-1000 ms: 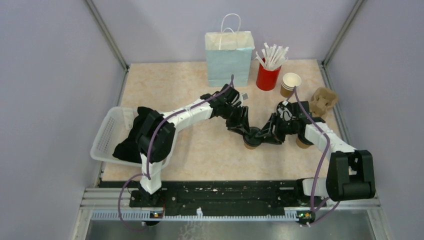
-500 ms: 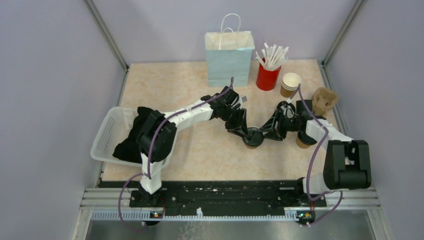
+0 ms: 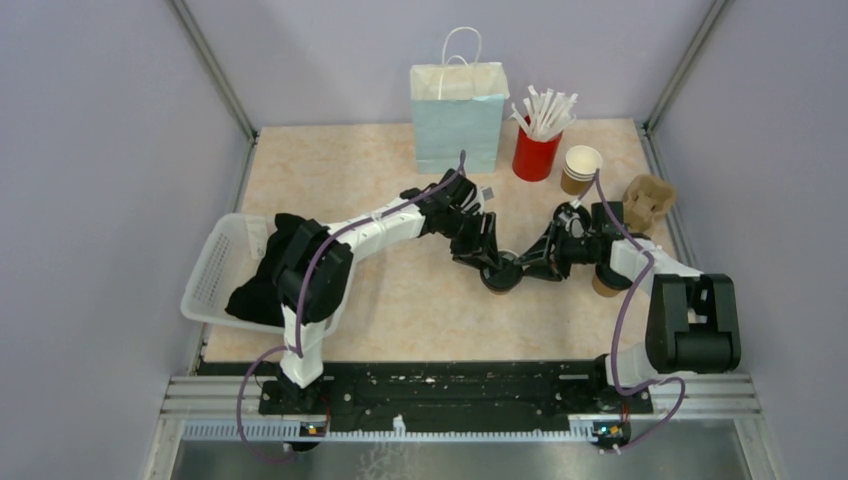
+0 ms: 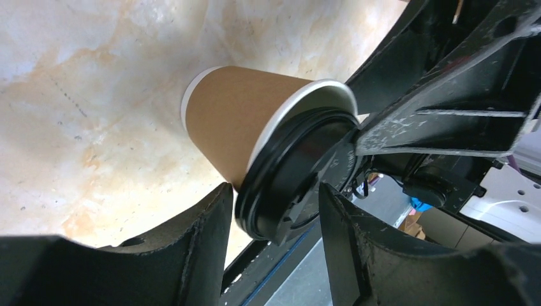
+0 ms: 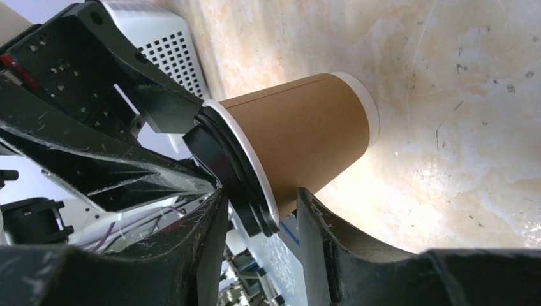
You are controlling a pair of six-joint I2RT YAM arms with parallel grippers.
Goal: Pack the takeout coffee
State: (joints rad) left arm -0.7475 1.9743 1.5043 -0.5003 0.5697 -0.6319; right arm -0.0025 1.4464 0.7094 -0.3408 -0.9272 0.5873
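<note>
Left claw (image 4: 274, 210) straddles the black lid (image 4: 300, 172) of a brown cup (image 4: 236, 121), one finger close on each side; whether it pinches the lid I cannot tell. Right claw (image 5: 258, 204) faces it from the opposite side and has its fingers either side of the lid's edge and the cup's rim. That cup is near the middle of the table (image 3: 350, 170), a little right of centre. A second cup (image 3: 603, 285) stands by the right edge, partly under the right arm. A blue bag (image 3: 458, 115) stands at the far edge.
</note>
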